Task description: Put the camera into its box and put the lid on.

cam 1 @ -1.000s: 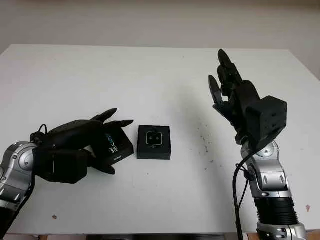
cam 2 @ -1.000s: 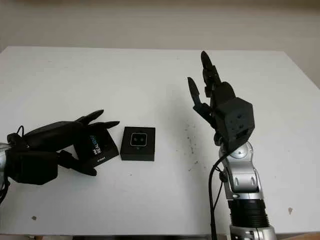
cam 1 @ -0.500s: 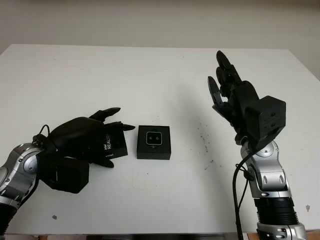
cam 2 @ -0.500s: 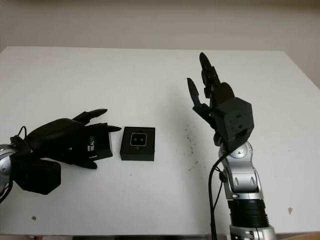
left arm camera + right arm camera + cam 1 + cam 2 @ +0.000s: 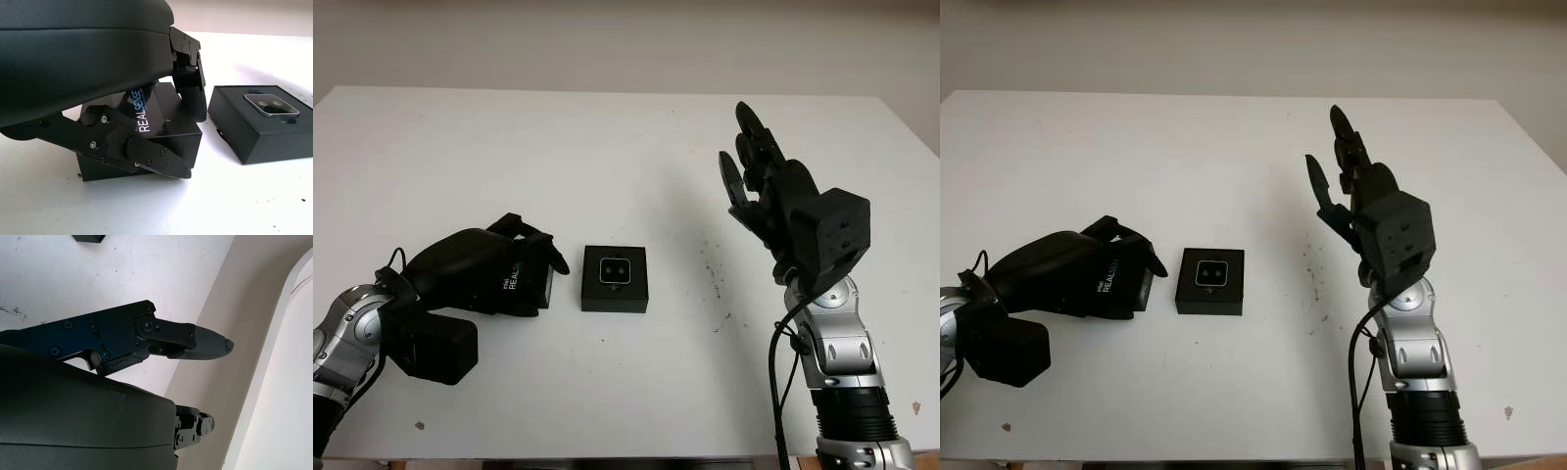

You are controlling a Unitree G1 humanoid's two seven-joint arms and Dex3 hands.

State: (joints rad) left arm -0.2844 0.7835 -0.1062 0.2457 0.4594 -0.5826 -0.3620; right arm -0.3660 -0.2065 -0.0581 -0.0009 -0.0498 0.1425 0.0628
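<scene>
Fingers of the left hand (image 5: 475, 279) curl around the RealSense lid (image 5: 146, 122), on the counter (image 5: 607, 147) beside the box (image 5: 615, 278) holding the camera (image 5: 614, 268). Likely light, rigid, slick cardboard: grip opposite edges. Right hand (image 5: 769, 186) is raised, open.

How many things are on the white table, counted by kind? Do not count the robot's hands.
Box base: 1, the open black box beside the left hand
Lid: 1, the black lid printed REALSENSE, grasped by the left hand
Camera: 1, the silver camera lying in the box
Total: 3
</scene>
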